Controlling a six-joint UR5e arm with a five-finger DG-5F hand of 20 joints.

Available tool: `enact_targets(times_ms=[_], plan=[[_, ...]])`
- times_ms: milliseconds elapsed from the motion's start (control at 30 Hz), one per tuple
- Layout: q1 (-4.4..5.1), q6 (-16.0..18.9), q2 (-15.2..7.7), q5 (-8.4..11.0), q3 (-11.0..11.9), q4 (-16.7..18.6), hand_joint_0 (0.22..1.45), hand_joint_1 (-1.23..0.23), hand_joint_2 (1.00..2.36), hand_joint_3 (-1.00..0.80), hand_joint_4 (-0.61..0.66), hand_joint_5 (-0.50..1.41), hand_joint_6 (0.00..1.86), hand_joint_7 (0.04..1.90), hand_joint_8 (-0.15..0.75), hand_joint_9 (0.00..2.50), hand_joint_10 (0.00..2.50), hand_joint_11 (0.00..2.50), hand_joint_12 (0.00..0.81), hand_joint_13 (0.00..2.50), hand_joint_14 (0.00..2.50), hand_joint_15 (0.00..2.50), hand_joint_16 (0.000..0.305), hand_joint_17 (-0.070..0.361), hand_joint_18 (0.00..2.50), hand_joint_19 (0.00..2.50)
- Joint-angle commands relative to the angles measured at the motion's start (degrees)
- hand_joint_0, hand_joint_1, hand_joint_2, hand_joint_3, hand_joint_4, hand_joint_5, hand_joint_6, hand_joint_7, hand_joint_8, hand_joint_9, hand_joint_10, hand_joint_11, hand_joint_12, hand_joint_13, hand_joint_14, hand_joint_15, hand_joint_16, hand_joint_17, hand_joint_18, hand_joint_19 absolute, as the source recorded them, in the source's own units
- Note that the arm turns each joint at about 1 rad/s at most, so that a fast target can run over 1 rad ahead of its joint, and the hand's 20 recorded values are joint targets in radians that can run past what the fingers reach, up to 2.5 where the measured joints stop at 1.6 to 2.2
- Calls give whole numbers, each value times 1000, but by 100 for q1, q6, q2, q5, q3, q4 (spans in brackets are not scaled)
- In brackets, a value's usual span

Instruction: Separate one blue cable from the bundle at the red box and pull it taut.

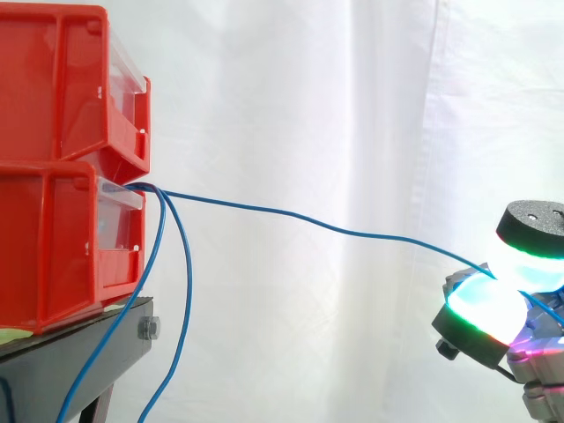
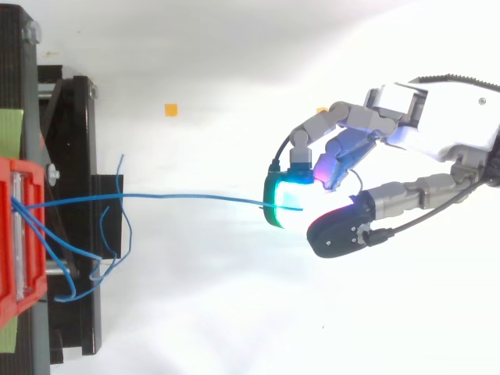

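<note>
hand: robot hand [image 2: 445, 133], right of top view, glowing pads [image 1: 483, 304] pinching the thin blue cable [image 2: 187, 196]
cable: sags slightly, running left to lower red plastic bin [image 1: 44, 247]
bundle: other blue cables [image 1: 181, 291] droop lower left, ends cut off

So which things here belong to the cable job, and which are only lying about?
Belong to the job: hand, pinching one blue cable; loose blue cables; lower red bin they leave.
Only lying about: upper red bin; black stand; orange square; white curtain.
</note>
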Motion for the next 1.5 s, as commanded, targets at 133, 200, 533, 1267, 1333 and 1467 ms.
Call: enact_targets(times_ms=[133,200,533,1267,1333,1467], plan=[[-2,-7,0,0,0,0,658,-878,1012,-106,-242,-112,937,1041,296,812,636,1119,338,1119,1,1420,42,94,854,913],[-2,-7,0,0,0,0,659,-879,1012,-107,-241,-112,937,1042,297,815,623,1115,342,1120,1,1421,42,95,862,911],[-2,-7,0,0,0,0,657,-878,1012,-105,-240,-112,937,1042,294,821,591,1124,346,1133,1,1417,43,97,878,897],[-2,-7,0,0,0,0,653,-883,1010,-59,-216,-103,932,1084,304,982,508,1175,356,1237,5,1427,47,105,1055,951],[-2,-7,0,0,0,-9,654,-887,1009,-62,-212,-102,931,1088,313,986,520,1168,356,1248,5,1425,48,107,1078,949],[-2,-7,0,0,0,-9,654,-889,1008,-58,-206,-100,930,1103,315,993,526,1169,358,1262,3,1431,48,109,1096,943]])
